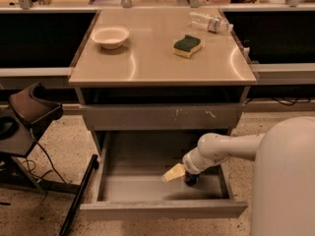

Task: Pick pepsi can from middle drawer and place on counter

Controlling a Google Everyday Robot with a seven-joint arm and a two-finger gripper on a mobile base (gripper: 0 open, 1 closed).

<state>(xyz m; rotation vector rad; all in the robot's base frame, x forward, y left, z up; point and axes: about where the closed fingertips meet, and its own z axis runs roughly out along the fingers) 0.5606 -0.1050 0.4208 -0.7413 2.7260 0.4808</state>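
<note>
Gripper (pixel 176 173) is low inside the open drawer (pixel 162 209), right of centre in the lower frame. The arm (pixel 221 149) reaches in from the robot's body at the right edge.

Can (pixel 191 180) stands on the drawer floor toward its right side, dark, tucked directly under the wrist and touching or just beside the gripper. I cannot tell whether the gripper is open or closed on it. My guess is that the low, angled reach is there to get down into the open drawer.

Close by: the shut upper drawer (pixel 162 116), with white scratches, and the bench (pixel 147 63) edge sit behind the can. I would draw out toward the lower frame before lifting.

On the bench: bowl (pixel 110 36) upper left, sponge (pixel 187 45) centre right, bottle (pixel 210 22) lying at the far right corner. The near middle looks bare enough to set the can down.

Chair (pixel 34 109) at left, well apart.
</note>
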